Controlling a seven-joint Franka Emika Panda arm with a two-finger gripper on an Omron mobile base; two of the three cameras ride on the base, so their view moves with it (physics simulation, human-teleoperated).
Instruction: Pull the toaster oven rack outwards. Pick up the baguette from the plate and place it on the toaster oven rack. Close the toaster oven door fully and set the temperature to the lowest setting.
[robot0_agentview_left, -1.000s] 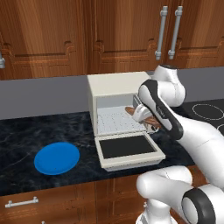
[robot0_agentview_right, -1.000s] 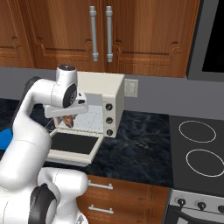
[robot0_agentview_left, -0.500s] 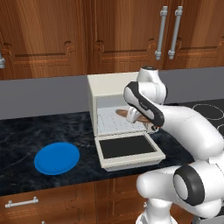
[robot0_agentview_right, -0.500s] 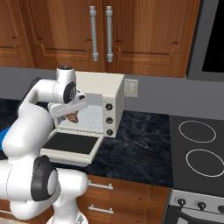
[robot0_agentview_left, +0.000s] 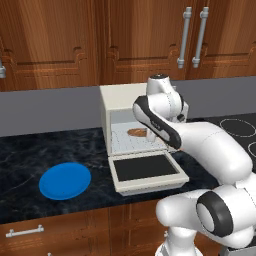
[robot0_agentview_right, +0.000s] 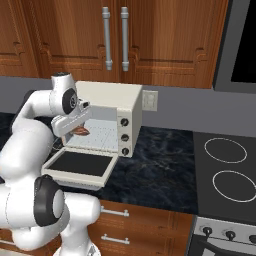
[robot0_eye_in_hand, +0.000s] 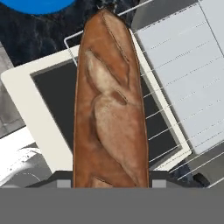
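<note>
I hold the baguette in my gripper, my fingers pinching it around its middle; in the hand view the loaf runs straight away from me over the rack and the open door. From the left base view the loaf sits in the mouth of the oven, above the wire grid, though I cannot tell if it touches the wires. The door lies folded down flat. The blue plate sits on the counter, well left of the oven.
</note>
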